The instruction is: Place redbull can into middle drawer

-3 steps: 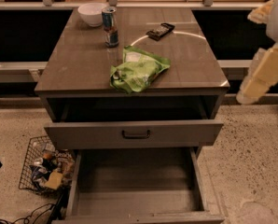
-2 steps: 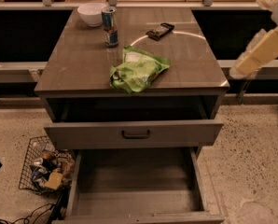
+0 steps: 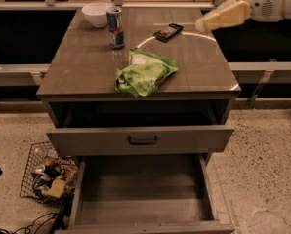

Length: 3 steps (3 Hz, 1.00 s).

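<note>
The redbull can (image 3: 115, 27) stands upright at the back left of the cabinet top, just right of a white bowl (image 3: 96, 13). The middle drawer (image 3: 143, 196) is pulled far out at the bottom, showing its bare floor and side walls. Above it, a drawer with a dark bow handle (image 3: 142, 140) is partly open. My gripper (image 3: 210, 20), a pale yellowish end on a white arm, hovers over the back right of the cabinet top. It is well to the right of the can and holds nothing that I can see.
A green chip bag (image 3: 144, 72) lies at the front edge of the cabinet top (image 3: 82, 77). A small dark flat object (image 3: 168, 31) lies at the back, near the gripper. A wire basket of clutter (image 3: 45, 172) sits on the floor to the left.
My arm has moved up and to the left, from beside the cabinet's right edge to over its back right corner. The can, the bag and the drawers have not moved.
</note>
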Each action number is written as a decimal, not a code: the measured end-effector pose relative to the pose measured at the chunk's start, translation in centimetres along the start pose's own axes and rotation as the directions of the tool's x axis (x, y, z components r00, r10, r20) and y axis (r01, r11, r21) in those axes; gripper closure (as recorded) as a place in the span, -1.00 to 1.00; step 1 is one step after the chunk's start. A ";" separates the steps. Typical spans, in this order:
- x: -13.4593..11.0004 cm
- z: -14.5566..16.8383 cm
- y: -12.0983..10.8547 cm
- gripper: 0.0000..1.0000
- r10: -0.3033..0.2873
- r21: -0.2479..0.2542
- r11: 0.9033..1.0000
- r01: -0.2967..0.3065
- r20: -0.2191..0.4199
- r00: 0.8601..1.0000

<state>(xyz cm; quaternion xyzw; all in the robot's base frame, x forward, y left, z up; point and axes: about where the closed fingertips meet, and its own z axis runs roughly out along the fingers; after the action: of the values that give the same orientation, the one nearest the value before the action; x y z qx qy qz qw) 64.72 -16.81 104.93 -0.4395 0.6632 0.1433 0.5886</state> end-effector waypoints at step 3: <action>-3.8 7.6 -0.5 -1.00 0.113 0.009 0.993 -0.117 0.198 0.974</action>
<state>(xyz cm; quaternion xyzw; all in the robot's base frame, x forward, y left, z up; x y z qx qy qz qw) 69.78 -10.16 106.49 -0.3779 0.6275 0.2133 0.6465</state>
